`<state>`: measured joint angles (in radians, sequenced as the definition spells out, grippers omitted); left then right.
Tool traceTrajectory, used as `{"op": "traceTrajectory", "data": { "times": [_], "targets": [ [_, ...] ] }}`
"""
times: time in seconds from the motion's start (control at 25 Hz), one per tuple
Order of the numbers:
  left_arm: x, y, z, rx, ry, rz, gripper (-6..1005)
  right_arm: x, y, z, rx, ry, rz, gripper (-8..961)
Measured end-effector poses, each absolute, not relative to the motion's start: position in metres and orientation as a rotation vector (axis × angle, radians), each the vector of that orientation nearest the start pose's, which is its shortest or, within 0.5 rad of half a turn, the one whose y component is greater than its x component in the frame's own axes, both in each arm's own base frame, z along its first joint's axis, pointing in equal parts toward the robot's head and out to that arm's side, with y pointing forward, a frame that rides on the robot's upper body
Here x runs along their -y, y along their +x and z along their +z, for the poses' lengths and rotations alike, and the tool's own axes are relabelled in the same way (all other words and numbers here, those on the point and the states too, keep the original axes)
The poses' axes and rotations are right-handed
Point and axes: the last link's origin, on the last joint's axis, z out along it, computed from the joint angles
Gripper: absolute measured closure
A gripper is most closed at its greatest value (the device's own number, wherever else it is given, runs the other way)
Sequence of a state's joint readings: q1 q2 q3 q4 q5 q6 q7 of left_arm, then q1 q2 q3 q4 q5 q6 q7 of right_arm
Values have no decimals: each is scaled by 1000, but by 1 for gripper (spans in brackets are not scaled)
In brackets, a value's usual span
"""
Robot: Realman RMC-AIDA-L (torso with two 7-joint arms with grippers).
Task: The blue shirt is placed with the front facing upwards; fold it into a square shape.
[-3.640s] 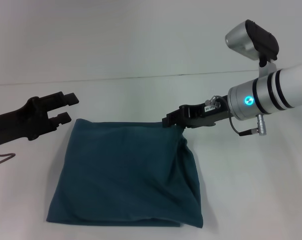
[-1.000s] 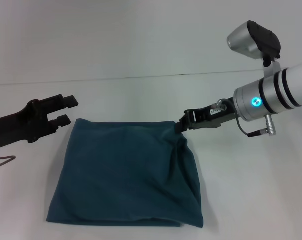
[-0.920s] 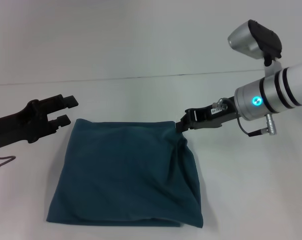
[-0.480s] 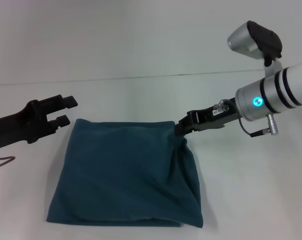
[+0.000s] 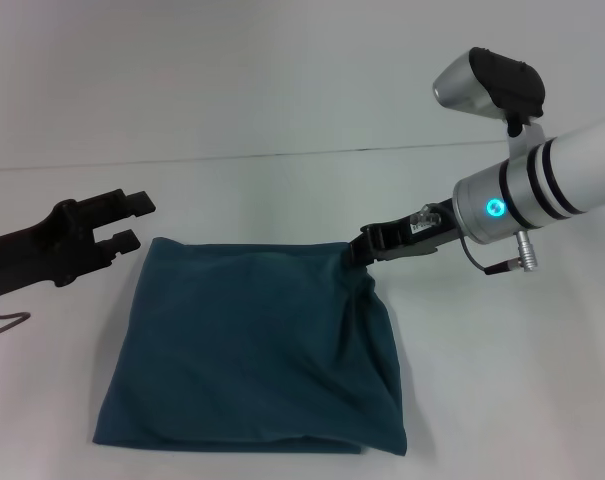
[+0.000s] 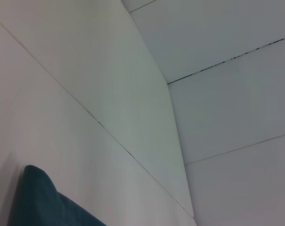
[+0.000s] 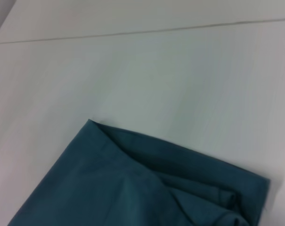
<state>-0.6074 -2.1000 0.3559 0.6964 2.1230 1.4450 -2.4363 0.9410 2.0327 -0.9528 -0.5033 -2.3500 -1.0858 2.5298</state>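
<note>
**Tidying the last corner of a nearly square fold**

Since a moment ago, the right arm has been swung slightly, while the right claw (image 5: 360,250) is closing on the far right corner of the blue shirt (image 5: 252,345). The fold looks almost done. Bare table (image 5: 502,380) lies beyond it. The left claw (image 5: 132,218) is parked wide, just off the opposite corner.

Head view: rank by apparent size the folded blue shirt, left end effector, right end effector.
1. Folded teal-blue cotton shirt, by far largest.
2. Black left end effector.
3. Black right end effector.
The last two are unsure: both partly cropped or foreshortened.
</note>
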Motion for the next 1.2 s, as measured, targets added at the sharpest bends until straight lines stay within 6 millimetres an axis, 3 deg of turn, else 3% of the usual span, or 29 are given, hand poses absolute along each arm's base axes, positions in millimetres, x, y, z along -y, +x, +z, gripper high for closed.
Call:
{"op": "traceTrajectory", "data": {
  "times": [0.28, 0.4, 0.8, 1.2],
  "targets": [
    [-367, -274, 34, -2235, 2175, 1188, 309, -433, 191, -42, -1523, -2373, 141, 771],
    [-367, -274, 34, -2235, 2176, 1188, 308, -432, 190, -43, -1527, -2379, 138, 934],
    [-366, -274, 34, -2236, 2176, 1187, 308, -433, 188, -33, -1506, -2390, 157, 938],
    [-366, -275, 34, -2236, 2175, 1186, 308, -438, 200, 0, -1531, -2329, 245, 943]
  ]
}}
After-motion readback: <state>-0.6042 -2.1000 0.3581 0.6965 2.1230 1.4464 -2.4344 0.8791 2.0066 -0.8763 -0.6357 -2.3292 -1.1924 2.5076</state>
